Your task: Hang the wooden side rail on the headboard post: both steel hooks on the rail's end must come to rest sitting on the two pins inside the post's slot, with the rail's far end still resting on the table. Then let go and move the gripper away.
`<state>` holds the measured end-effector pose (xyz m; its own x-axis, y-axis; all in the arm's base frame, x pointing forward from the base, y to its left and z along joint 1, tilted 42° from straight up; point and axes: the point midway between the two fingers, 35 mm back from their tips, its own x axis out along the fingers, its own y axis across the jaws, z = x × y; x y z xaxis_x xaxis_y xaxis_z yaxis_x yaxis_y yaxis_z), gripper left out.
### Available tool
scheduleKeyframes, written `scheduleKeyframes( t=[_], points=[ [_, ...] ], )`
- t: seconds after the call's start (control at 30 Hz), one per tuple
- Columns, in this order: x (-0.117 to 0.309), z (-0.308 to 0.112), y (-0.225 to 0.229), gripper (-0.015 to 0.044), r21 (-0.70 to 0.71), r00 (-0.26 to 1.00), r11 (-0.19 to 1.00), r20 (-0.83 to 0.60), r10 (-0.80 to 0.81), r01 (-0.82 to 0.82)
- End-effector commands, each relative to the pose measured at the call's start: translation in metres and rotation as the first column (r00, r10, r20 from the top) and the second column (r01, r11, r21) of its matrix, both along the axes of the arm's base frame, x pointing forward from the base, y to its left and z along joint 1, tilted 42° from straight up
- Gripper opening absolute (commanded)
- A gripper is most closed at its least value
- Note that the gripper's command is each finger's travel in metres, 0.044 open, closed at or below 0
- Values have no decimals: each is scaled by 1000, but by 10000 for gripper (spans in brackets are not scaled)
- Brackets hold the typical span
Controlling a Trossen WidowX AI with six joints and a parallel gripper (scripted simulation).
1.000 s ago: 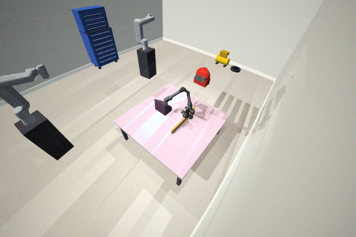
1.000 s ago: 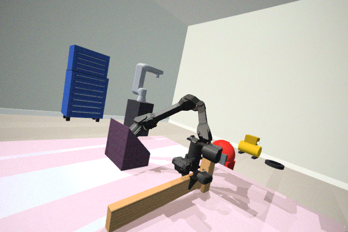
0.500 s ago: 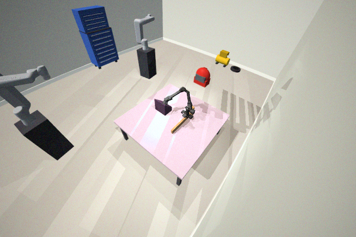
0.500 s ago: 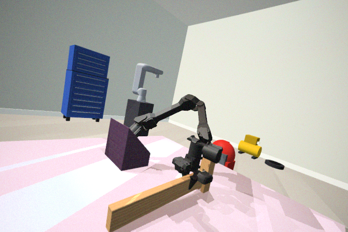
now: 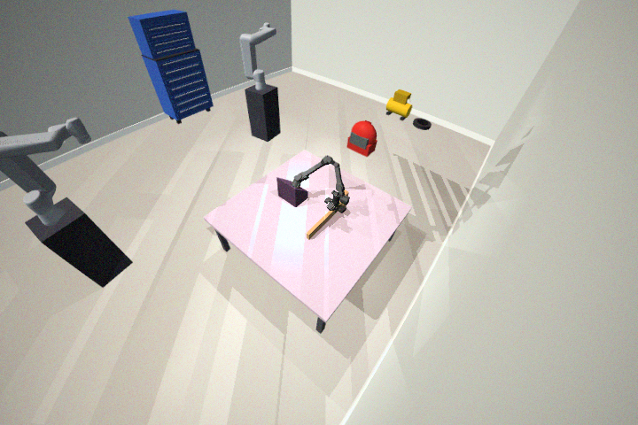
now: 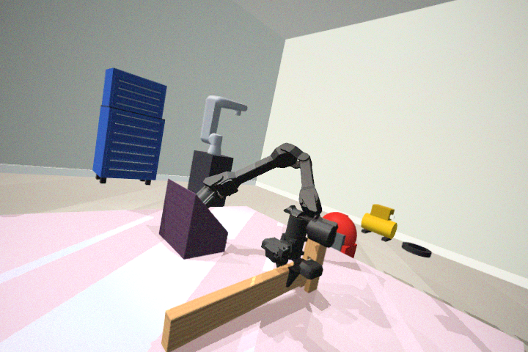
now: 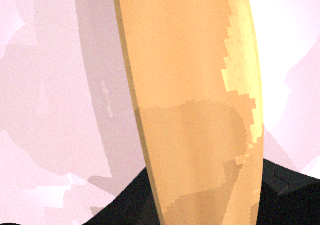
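The wooden side rail point(image 5: 321, 224) point(image 6: 227, 299) point(image 7: 190, 75) runs from its far end at the front to the headboard post. My gripper point(image 5: 336, 207) point(image 6: 296, 277) is shut on the rail close to its post end. The upright wooden post point(image 5: 346, 193) point(image 6: 314, 250) stands behind the gripper, and the rail's end is close against it or nearly so. The steel hooks, the slot and the pins are hidden behind the gripper and rail, so I cannot tell whether the hooks sit on the pins. The far end looks low, at or near the table top point(image 5: 260, 225) point(image 6: 86, 286).
A dark purple wedge-shaped block point(image 5: 291, 193) point(image 6: 190, 228) stands on the table beside the arm's base. Beyond the table are a red helmet-like object point(image 5: 363, 134) point(image 6: 341, 228), a blue tool cabinet point(image 5: 179, 74) point(image 6: 131, 133) and two grey arms on dark pedestals.
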<state>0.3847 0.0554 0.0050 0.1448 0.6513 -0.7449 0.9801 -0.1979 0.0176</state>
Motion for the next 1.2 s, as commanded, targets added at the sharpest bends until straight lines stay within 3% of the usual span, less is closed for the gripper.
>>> scheduleKeyframes(
  t=[0.0, 1.17],
  points=[
    [2, 5, -3, 0, 2, 1000, 1000, 7, -11, 11],
    [3, 7, 1, 0, 2, 1000, 1000, 7, -11, 11]
  ],
)
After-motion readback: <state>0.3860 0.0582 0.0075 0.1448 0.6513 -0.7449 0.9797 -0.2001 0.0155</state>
